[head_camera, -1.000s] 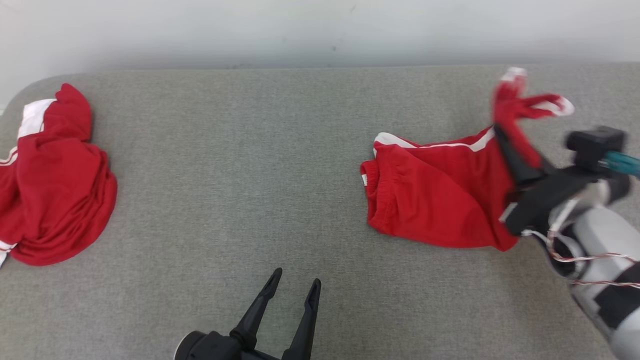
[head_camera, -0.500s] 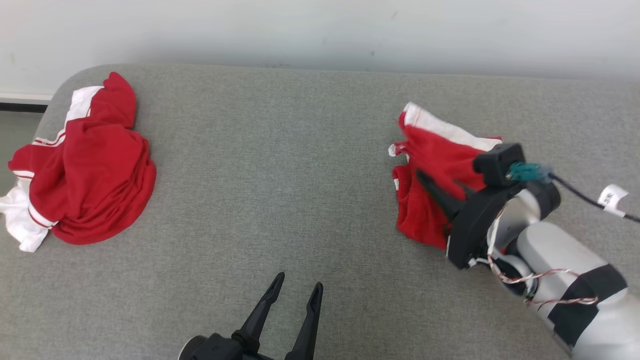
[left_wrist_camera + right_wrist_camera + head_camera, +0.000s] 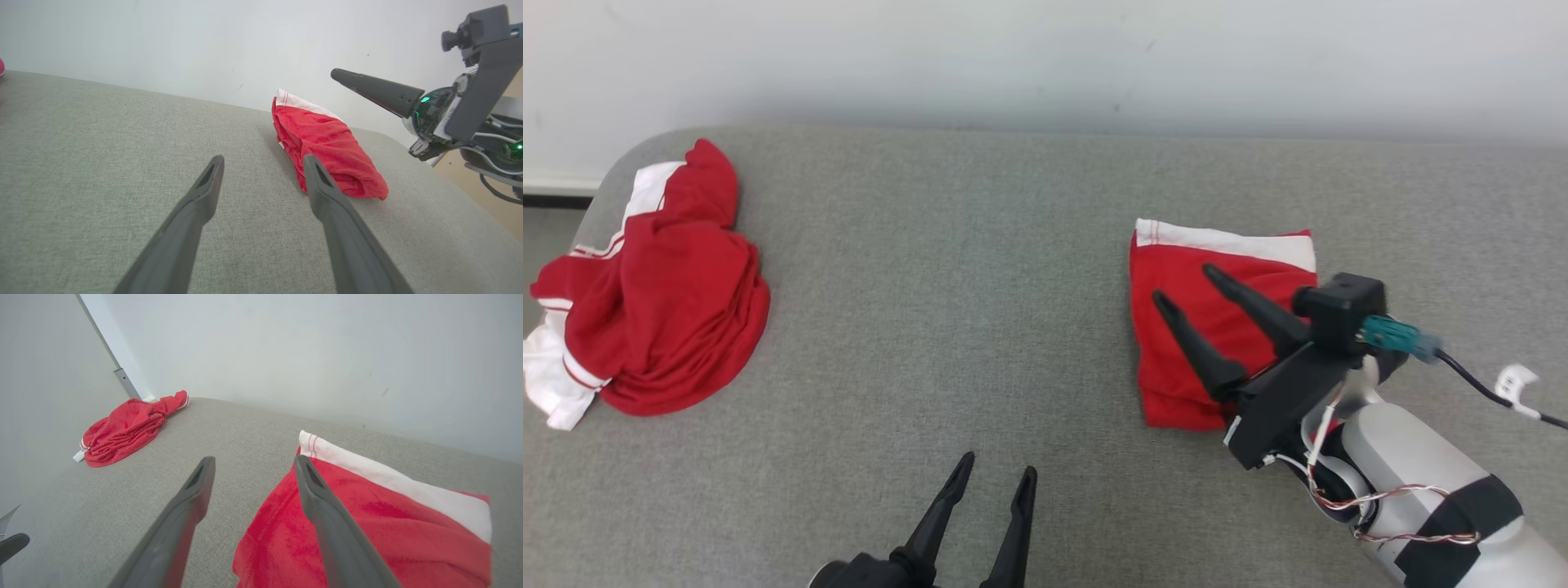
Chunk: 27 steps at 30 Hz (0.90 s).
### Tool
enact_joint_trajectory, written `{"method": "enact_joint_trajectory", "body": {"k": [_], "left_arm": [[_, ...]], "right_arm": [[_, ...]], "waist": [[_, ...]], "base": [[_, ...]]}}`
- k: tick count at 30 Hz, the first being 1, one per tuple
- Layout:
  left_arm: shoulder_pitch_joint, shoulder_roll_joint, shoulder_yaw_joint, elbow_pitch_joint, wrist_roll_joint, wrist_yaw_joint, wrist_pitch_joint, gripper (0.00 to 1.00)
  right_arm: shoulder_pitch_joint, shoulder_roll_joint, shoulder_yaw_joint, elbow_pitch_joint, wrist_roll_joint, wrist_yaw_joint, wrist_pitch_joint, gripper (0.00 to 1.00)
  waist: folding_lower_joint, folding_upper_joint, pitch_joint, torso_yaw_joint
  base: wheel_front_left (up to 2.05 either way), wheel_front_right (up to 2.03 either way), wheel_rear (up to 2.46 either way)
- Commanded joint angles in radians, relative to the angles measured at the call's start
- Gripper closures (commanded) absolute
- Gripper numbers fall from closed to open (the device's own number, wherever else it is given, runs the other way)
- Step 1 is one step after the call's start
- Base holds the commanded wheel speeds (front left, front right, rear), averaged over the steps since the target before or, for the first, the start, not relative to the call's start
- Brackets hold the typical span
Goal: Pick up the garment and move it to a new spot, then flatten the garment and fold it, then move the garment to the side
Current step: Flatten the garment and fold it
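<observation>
Head view: the folded garment (image 3: 1176, 392), red with a white band along its far edge, is lying flat on the right half of the grey padded surface (image 3: 947, 286). The right gripper (image 3: 1183, 282) is hovering over it, jaws standing wide apart and gripping nothing, fingers pointing up and left across the red cloth. The left gripper (image 3: 997, 463) is sitting at the bottom centre over bare surface, jaws also parted and empty, well apart from the garment. A crumpled red-and-white pile (image 3: 662, 318) is lying at the far left end near the rounded corner, and a pale wall (image 3: 1013, 57) is running behind. A dark cable (image 3: 1470, 376) is trailing from the right wrist. Left wrist view: the left gripper (image 3: 262, 158) is showing both fingers spread, nothing between them; the folded garment (image 3: 327, 143) is lying ahead and right on the surface, with one of the right gripper's fingers (image 3: 376, 94) hanging above it, clear of the cloth. Right wrist view: the right gripper (image 3: 254, 458) is showing open jaws with only grey surface between the tips; the folded garment (image 3: 367, 531) is lying under and right of the right-hand finger, white band at the far side. The crumpled pile (image 3: 122, 433) is sitting far off at the left by the wall.
</observation>
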Motion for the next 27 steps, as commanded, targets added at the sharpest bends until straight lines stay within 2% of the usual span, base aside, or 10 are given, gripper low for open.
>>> {"method": "enact_joint_trajectory", "body": {"k": [1,8,13,17,21,27], "left_arm": [[0.023,0.002,0.006,-0.002,0.003,0.003,-0.004,0.00],[0.057,0.003,0.069,-0.022,0.006,0.031,-0.004,0.00],[0.088,0.005,0.131,-0.033,0.015,0.045,-0.004,0.00],[0.118,0.006,0.193,-0.046,0.032,0.046,-0.004,0.00],[0.150,0.006,0.257,-0.061,0.046,0.028,-0.004,0.00],[0.206,0.000,0.336,-0.062,0.095,-0.023,-0.004,0.00]], "right_arm": [[0.023,-0.001,-0.016,-0.001,-0.013,0.000,-0.030,0.00],[0.123,0.043,-0.184,0.077,-0.144,0.000,-0.153,0.00],[0.198,0.089,-0.311,0.106,-0.243,0.000,-0.169,0.00],[0.295,0.121,-0.413,0.069,-0.321,0.000,-0.169,0.00],[0.406,0.156,-0.488,0.006,-0.389,0.000,-0.168,0.00],[0.564,0.211,-0.574,-0.098,-0.454,0.000,-0.169,0.00]], "waist": [[0.0000,-0.0001,-0.017,-0.017],[0.0000,-0.0001,-0.072,-0.067],[0.0000,-0.0001,-0.109,-0.096],[0.0000,-0.0001,-0.139,-0.113],[0.0000,-0.0001,-0.165,-0.121],[0.0000,-0.0001,-0.195,-0.125]], "base": [[0.00,0.00,0.00],[0.00,0.00,0.00],[0.00,0.00,0.00],[0.00,0.00,0.00],[0.00,0.00,0.00],[0.00,0.00,0.00]]}}
